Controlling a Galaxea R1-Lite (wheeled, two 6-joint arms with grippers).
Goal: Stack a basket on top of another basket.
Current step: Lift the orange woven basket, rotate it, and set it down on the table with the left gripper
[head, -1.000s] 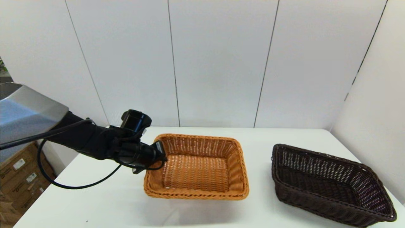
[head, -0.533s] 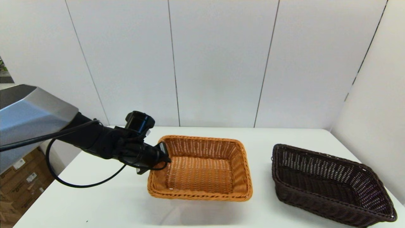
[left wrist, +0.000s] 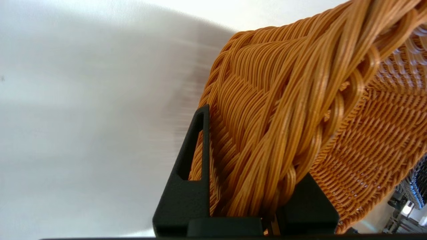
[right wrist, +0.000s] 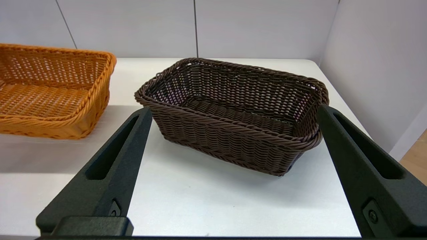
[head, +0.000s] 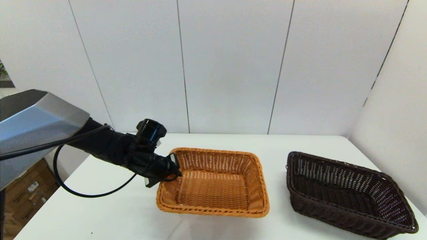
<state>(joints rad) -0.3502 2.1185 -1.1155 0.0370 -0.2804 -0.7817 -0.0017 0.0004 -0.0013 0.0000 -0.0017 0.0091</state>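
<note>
The left gripper (head: 173, 165) reaches in from the table's left edge and is clamped on the braided rim of the orange-tan basket (head: 213, 186) at its left short side, one finger (left wrist: 190, 166) outside the wall and the other inside, so the thick plait fills the gap between them. That hold on the rim looks chosen to lift or drag the whole basket by one end; its left end appears raised slightly off the white table (head: 100, 213), though this is hard to confirm. The weave is glossy, tight on the floor and looser in the walls, with a fat twisted border. To its right, apart from it and near the table's right edge, the dark brown basket (head: 347, 193) sits at an angle, same rectangular form, open-weave sides, heavy rim. The right gripper (right wrist: 230, 173), fingers spread wide and empty, hangs near that basket's front side, seemingly idle.
</note>
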